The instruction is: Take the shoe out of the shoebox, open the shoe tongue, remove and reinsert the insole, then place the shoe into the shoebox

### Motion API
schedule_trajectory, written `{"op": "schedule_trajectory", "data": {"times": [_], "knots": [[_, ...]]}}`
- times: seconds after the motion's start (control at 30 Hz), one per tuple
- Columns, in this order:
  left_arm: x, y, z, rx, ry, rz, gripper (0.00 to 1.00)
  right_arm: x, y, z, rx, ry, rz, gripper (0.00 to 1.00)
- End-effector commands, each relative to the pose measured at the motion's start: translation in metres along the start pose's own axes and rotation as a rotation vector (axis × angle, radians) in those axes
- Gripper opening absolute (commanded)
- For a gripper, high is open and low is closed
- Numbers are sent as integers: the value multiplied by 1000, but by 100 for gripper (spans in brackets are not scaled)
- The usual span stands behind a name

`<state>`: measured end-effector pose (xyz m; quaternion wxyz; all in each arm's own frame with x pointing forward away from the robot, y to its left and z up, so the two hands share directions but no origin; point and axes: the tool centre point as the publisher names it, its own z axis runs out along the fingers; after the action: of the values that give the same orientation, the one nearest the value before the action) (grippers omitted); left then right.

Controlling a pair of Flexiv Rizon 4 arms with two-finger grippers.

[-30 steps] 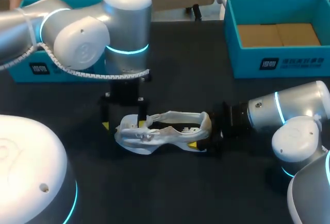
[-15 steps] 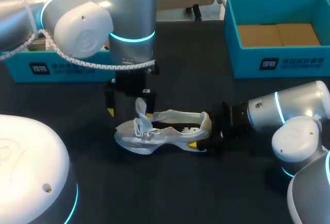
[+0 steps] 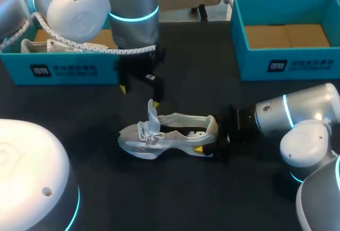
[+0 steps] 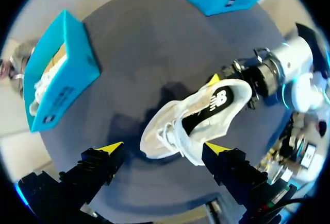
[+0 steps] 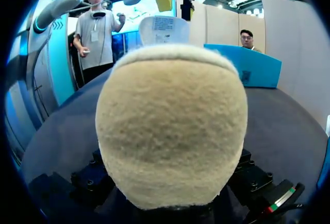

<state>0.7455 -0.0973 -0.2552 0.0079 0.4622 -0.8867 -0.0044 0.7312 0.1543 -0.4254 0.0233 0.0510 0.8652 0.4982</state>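
A white shoe [image 3: 170, 135] stands on the black table, toe toward my left arm, with its tongue [image 3: 153, 111] sticking up. The dark insole [image 4: 206, 108] shows inside it. My left gripper [image 3: 141, 85] hangs open above and behind the toe, touching nothing; in the left wrist view the left gripper [image 4: 163, 147] looks down on the shoe [image 4: 191, 121] between its yellow tips. My right gripper [image 3: 212, 142] lies low at the heel, fingers on both sides of it. The beige heel [image 5: 172, 126] fills the right wrist view and hides the fingers.
A blue shoebox [image 3: 64, 70] at the back left holds another white shoe [image 3: 48, 44]. A second blue shoebox [image 3: 287, 63] at the back right shows only its cardboard floor. Bare black table lies in front of the shoe.
My left gripper rose from the shoe's front and drew back toward the far side. The tongue came up with it and now stands free. The right arm kept still.
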Motion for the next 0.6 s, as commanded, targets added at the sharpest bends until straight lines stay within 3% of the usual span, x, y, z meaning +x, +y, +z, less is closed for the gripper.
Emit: {"op": "schedule_trajectory", "data": {"times": [0.03,0.2,0.53,0.57,0.6], "knots": [[1,-7,-8,21,46,241,100,0,-2,7,4,-1,1,0],[14,-24,-18,7,45,426,100,0,-2,7,4,-1,1,0],[55,-48,-33,62,84,636,100,0,-2,7,4,-1,1,0],[58,-49,-34,56,101,665,96,0,-2,7,4,-1,1,0],[61,-49,-34,61,108,675,66,0,-2,7,4,-1,1,0]]}}
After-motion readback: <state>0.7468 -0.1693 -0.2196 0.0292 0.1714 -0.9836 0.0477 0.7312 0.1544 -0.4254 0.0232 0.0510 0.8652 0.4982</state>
